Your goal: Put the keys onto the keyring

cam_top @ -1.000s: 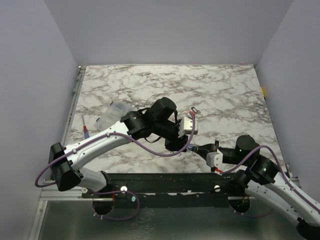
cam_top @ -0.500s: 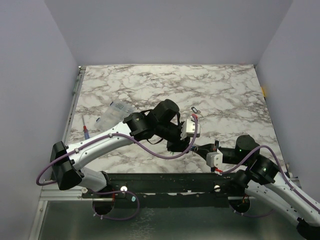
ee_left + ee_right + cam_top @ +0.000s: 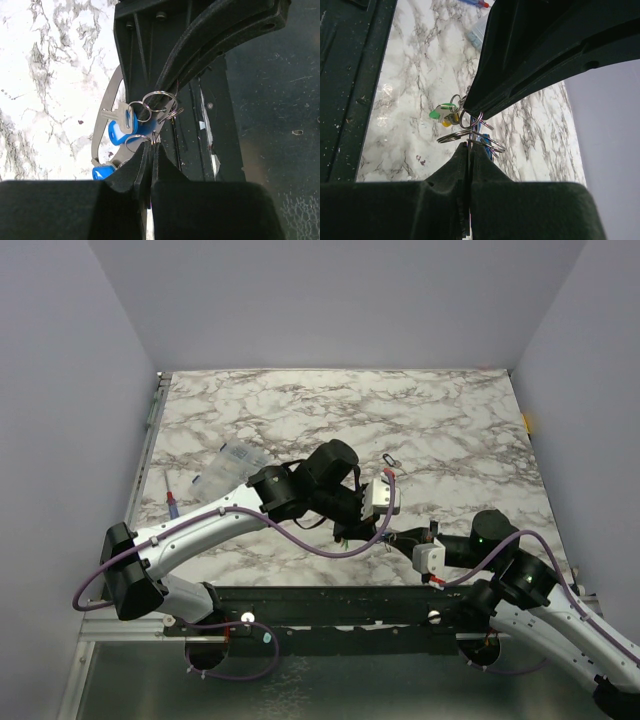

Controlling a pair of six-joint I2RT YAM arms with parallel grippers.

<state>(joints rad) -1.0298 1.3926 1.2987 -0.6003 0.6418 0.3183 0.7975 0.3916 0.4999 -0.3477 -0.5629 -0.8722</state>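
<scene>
Since both claws meet nose to nose just past the black rail (image 3: 330, 602) at the table's near edge, neither arm is the nearer one: each has its tips in the same tangle. Seen from its own wrist, the left gripper (image 3: 150, 146) is clenched, pads pressed together with the wire of one of the small split rings (image 3: 148, 104) seemingly nipped at the very tip. The right gripper (image 3: 469, 145) is likewise clamped tight on that cluster of rings, coming in from the opposite side so that its dark fingers meet the left one's tip to tip. Just beyond the left tips, off to their marble side, hang the keys (image 3: 120, 133) — two blue heads and a silver blade in the left wrist view, a green and a yellow head in the right wrist view. A little farther out on the same side is the keyring (image 3: 103, 101), a pale loop whose long axis runs roughly along the line the left claw points in, not across it. Whether any ring is threaded on that loop I cannot tell. I judge that the coming move turns on carrying a ring sideways toward the loop — away from the rail. Far beyond, a small dark clip (image 3: 388, 460) lies on the marble table (image 3: 450, 420), with a clear plastic box (image 3: 226, 470) well to its left.
</scene>
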